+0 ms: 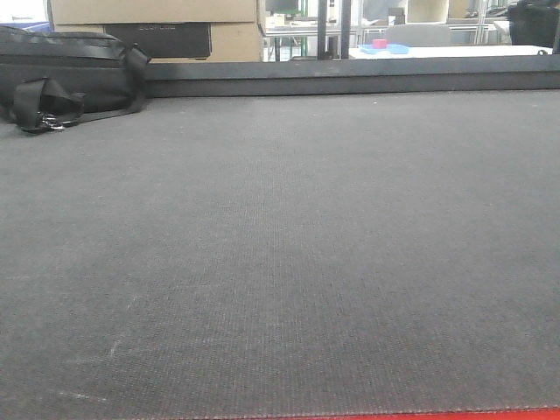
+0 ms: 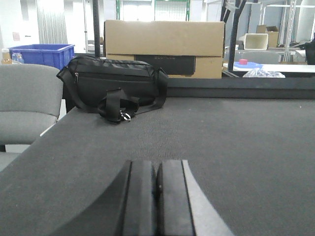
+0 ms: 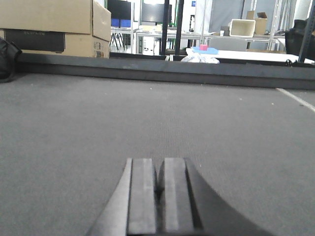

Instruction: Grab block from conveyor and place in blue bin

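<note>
The dark grey conveyor belt point(image 1: 280, 254) fills the front view, and no block shows on it in any view. A blue bin point(image 2: 42, 53) stands far off at the left in the left wrist view, beyond the belt's edge. My left gripper point(image 2: 157, 169) hangs low over the belt, shut with its pads together and nothing between them. My right gripper point(image 3: 160, 167) is likewise low over the belt and shut on nothing. Neither gripper appears in the front view.
A black strap bag point(image 2: 115, 86) lies on the belt's far left corner, with cardboard boxes point(image 2: 165, 46) behind it. A dark raised rail point(image 1: 350, 80) runs along the far edge. A grey chair point(image 2: 27, 105) stands left of the belt. A far white table point(image 3: 246, 55) carries a small pink object point(image 3: 203, 47).
</note>
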`<control>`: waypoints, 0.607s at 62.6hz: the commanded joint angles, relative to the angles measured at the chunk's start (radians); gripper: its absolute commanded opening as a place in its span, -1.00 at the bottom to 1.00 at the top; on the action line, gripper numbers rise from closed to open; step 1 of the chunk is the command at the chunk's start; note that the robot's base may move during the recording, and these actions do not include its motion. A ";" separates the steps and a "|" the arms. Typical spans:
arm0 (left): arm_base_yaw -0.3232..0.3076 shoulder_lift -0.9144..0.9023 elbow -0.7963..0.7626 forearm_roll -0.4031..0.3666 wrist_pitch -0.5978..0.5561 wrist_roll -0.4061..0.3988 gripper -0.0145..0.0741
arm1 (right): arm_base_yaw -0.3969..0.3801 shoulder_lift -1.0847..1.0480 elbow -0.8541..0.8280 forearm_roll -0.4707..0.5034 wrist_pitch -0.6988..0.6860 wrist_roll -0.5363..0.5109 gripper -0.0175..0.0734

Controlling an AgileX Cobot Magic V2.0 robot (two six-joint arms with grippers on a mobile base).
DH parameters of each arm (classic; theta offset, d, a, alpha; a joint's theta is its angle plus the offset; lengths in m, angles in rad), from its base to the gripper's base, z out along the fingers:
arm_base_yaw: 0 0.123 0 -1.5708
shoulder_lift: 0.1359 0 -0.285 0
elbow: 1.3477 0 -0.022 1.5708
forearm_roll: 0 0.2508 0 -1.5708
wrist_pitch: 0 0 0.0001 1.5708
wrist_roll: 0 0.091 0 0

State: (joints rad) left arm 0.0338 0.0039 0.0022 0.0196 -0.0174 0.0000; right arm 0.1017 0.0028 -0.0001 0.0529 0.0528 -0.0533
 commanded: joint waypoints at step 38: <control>0.002 0.331 -0.715 0.052 0.637 0.000 -0.92 | 0.002 0.314 -0.681 0.052 0.644 0.010 -0.97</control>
State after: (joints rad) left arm 0.0338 0.2269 -0.6289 0.0733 0.5167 0.0000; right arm 0.1017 0.2086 -0.5759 0.0789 0.5389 -0.0514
